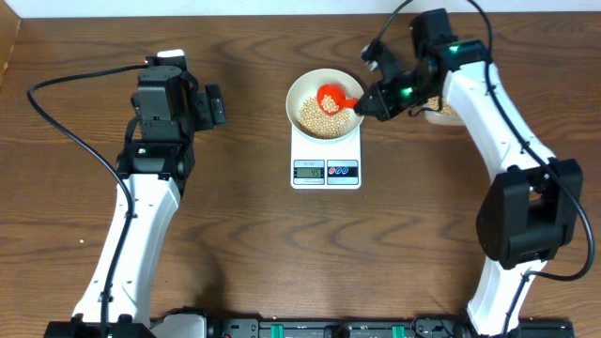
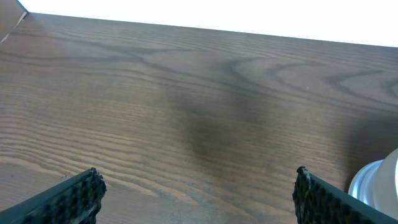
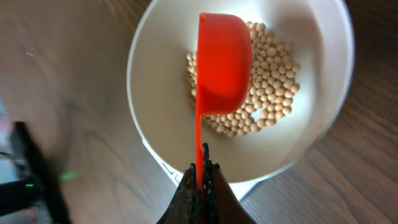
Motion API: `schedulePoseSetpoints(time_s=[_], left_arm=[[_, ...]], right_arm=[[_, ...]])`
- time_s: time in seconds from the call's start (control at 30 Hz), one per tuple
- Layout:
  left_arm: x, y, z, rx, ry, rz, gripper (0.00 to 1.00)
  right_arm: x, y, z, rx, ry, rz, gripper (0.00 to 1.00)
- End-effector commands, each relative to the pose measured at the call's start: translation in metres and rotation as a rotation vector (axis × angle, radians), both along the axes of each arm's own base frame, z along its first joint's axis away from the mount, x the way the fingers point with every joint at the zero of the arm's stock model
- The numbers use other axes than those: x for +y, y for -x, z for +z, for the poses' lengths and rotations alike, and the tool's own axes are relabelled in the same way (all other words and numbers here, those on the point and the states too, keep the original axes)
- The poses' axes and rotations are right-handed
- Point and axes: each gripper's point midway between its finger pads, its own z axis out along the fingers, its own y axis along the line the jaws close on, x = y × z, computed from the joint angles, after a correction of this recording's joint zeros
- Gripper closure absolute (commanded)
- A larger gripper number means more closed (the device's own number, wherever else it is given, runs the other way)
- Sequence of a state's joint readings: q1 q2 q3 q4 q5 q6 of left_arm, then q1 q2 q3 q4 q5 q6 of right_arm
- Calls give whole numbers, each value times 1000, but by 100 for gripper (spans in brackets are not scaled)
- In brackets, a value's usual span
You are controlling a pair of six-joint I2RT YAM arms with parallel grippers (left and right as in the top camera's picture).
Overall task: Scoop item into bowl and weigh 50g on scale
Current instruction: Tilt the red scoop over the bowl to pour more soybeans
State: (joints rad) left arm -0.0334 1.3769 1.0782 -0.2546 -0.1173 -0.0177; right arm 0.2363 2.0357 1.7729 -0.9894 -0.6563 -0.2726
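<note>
Right now you are looking at a dark wood-grain table [image 1: 244,244] that is offering plenty of open surface to the left of and in front of the scale [image 1: 326,153]. The far edge is running close behind the bowl [image 1: 302,89], and the right arm is crowding the room on the bowl's right side. The scale, a small white rectangle with rounded corners, is sitting near the middle of the table, its grey display and its red and blue buttons facing the near edge; the digits are showing 45. The bowl, round, plain white and smooth, is resting on the scale's platform and overhanging it slightly at the sides. The beans [image 1: 319,117], small, round, matte and tan-yellow, are lying in a loose heap across the bowl's bottom, leaving the sloping inner wall bare. Your right gripper [image 1: 363,103] is pinching the thin handle of a glossy red plastic scoop [image 1: 331,98], jaws closed tight on it. The scoop's rounded cup is hanging over the beans inside the rim, rolled onto its side in the wrist view so that its smooth outer curve is showing. A tub [image 1: 443,113] of more beans is peeking out from behind the right arm, mostly hidden. Your left gripper [image 1: 214,106] is hanging well to the left of the scale, its ribbed black fingers [image 2: 68,196] spread wide with only bare table showing between them.
</note>
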Motion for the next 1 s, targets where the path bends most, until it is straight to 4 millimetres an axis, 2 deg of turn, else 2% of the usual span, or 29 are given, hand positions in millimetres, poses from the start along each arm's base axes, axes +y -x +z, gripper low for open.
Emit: schedulePoseSetpoints(time_s=[0.0,0.37,0.77,0.97], left_arm=[[1,-1,0,2,-13,-7,1],[1,-2,1,1,-13,-7,1],[1,-2,1,1,-13,-8,1],[1,-2,1,1,-13,-7,1]], right_arm=[[2,-1,3,-69,99,11,99],[8,-5,-3,-138,221,17,99],[16,-22,27,-259,240,28,99],[17,-21,32,-274,255,44,99]])
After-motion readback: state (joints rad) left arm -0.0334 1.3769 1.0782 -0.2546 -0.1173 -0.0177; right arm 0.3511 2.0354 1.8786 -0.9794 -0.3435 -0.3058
